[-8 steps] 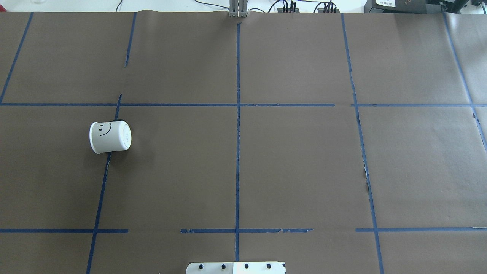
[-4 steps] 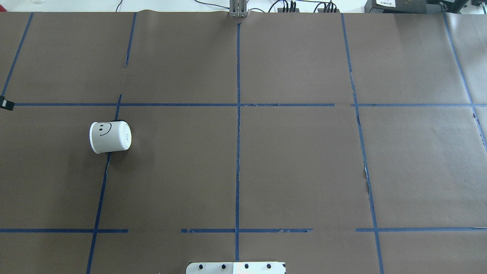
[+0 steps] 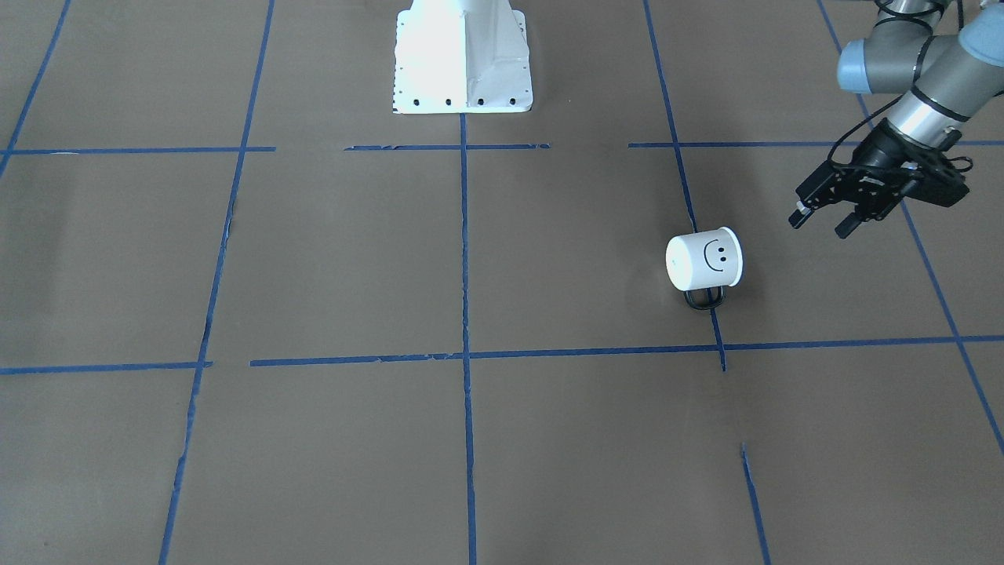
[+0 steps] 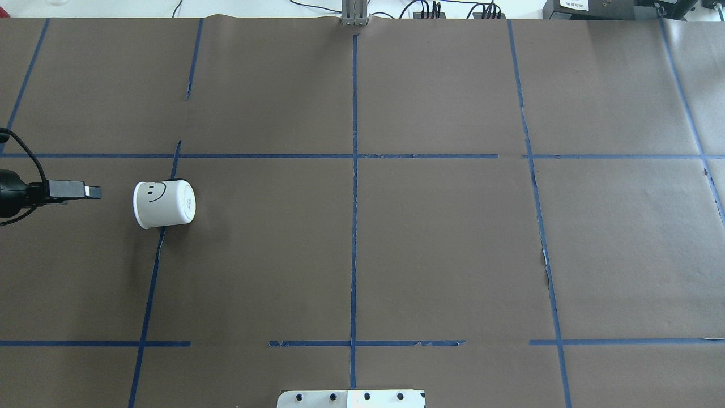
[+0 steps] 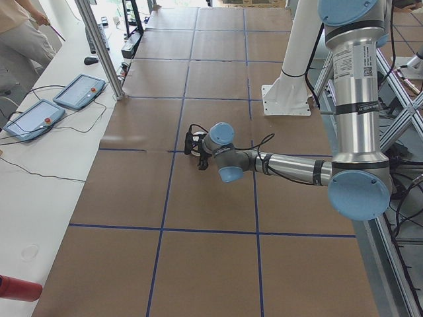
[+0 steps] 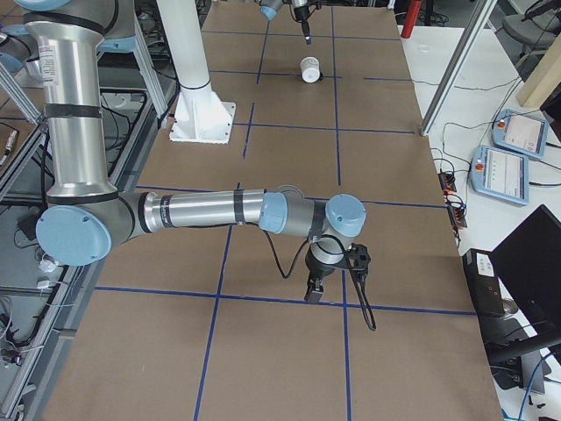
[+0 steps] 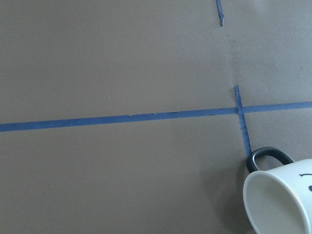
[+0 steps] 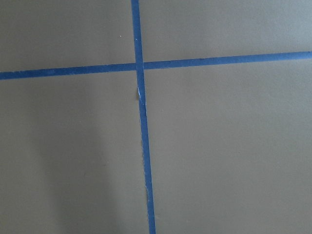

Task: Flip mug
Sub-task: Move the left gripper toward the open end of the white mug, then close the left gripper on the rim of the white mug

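The white mug (image 4: 164, 204) with a black smiley lies on its side on the brown paper, left of centre. Its base points toward the table's middle. In the front-facing view the mug (image 3: 704, 259) has its black handle (image 3: 703, 299) flat on the paper on the operators' side. The left wrist view looks into the mug's open mouth (image 7: 280, 202). My left gripper (image 4: 85, 191) hovers just left of the mug, apart from it, and is open and empty (image 3: 820, 224). My right gripper (image 6: 314, 289) shows only in the exterior right view, low over the paper, and it is open.
Blue tape lines cross the brown paper (image 4: 453, 255). The robot's white base plate (image 4: 351, 398) sits at the near edge. Two operator tablets (image 5: 79, 91) lie on the white bench beyond the far edge. A person stands at the exterior left view's top left.
My left gripper has come in from the overhead view's left edge and moved right toward the mug. The mug has not moved.
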Tool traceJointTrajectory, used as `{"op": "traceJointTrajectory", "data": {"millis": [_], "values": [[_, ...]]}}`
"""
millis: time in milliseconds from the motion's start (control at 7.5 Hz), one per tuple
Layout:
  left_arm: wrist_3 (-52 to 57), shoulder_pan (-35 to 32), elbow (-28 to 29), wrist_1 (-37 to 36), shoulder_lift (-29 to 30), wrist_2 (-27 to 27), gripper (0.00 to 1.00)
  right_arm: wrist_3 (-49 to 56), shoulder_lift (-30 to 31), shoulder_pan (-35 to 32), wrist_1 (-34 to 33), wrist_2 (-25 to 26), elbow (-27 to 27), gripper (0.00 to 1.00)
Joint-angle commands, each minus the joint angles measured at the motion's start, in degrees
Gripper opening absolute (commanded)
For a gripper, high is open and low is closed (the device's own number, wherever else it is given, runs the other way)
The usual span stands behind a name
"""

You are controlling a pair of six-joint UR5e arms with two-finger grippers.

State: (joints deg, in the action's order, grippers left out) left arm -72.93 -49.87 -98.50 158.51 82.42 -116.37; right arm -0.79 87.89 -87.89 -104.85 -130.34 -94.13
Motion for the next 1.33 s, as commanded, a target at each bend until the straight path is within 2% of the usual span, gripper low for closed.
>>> {"op": "traceJointTrajectory", "data": {"millis": [0, 267, 400, 533, 667, 800, 933, 1200], "values": [[-14.7, 3.2, 5.1, 18.1, 2.5, 2.3, 1.0, 0.0, 0.0, 0.0, 0.0, 0.0, 0.0, 1.0], [-19.0, 6.6, 15.0, 27.0, 7.4, 10.4, 1.0, 0.0, 0.1, 0.0, 0.0, 0.0, 0.0, 1.0], [-19.3, 7.5, 18.6, 30.2, 9.7, 10.6, 1.0, 0.0, 0.0, 0.0, 0.0, 0.0, 0.0, 1.0], [-20.0, 8.3, 19.0, 30.5, 10.1, 10.6, 0.92, 0.0, 0.0, 0.0, 0.0, 0.0, 0.0, 1.0], [-21.4, 8.6, 19.1, 31.0, 10.8, 10.6, 0.75, 0.0, 0.0, 0.0, 0.0, 0.0, 0.0, 1.0], [-22.9, 8.7, 19.1, 31.2, 12.0, 9.6, 0.24, 0.0, 0.0, 0.0, 0.0, 0.0, 0.0, 1.0], [-27.0, 8.8, 20.1, 31.0, 14.4, 4.8, 0.0, 0.0, 0.1, 0.0, 0.0, 0.0, 0.0, 1.0], [-30.5, 8.6, 21.6, 31.2, 17.7, 4.1, 0.0, 0.0, 0.0, 0.0, 0.0, 0.0, 0.0, 1.0]]}}
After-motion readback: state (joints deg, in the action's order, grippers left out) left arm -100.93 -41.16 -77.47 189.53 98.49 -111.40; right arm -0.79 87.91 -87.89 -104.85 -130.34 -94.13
